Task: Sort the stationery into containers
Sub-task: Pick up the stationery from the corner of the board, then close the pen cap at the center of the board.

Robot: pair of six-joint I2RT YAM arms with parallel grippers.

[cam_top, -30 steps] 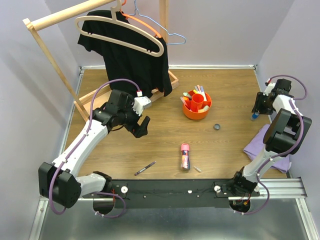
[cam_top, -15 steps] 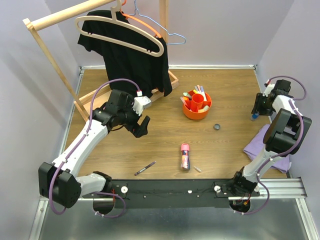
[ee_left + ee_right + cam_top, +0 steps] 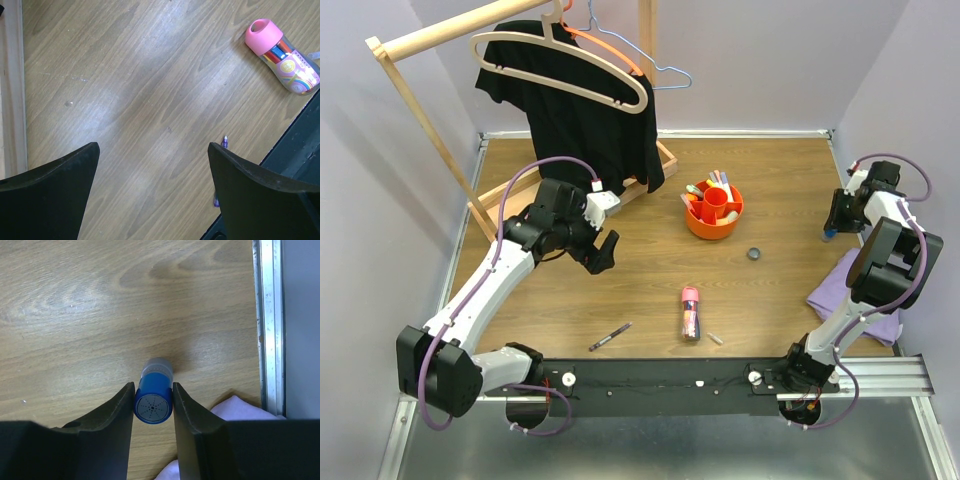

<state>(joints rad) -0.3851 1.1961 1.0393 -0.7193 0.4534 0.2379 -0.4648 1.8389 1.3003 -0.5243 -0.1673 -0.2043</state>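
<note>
While both arms reach over a wooden table [image 3: 770, 200], a clothes rack [image 3: 420, 120] w/ a black shirt [image 3: 580, 120] on a hanger stands at far left. Left gripper [image 3: 152, 150] hangs over bare wood left of centre, fingers spread wide, nothing btwn them. Purple cloth [image 3: 840, 290] lies at the right edge. Round orange organiser [image 3: 712, 225] sits mid-table, several pens and highlighters in its compartments. Pink-capped tube [image 3: 690, 312] lies on its side near the front edge, well apart from the organiser. Right gripper [image 3: 153, 390], at the far right by the metal rail, pinches a blue marker [image 3: 154, 402], pads touching both sides. Slim purple pen [image 3: 610, 336] lies front-left of the tube. Small dark cap [image 3: 754, 253] sits near the organiser.
</note>
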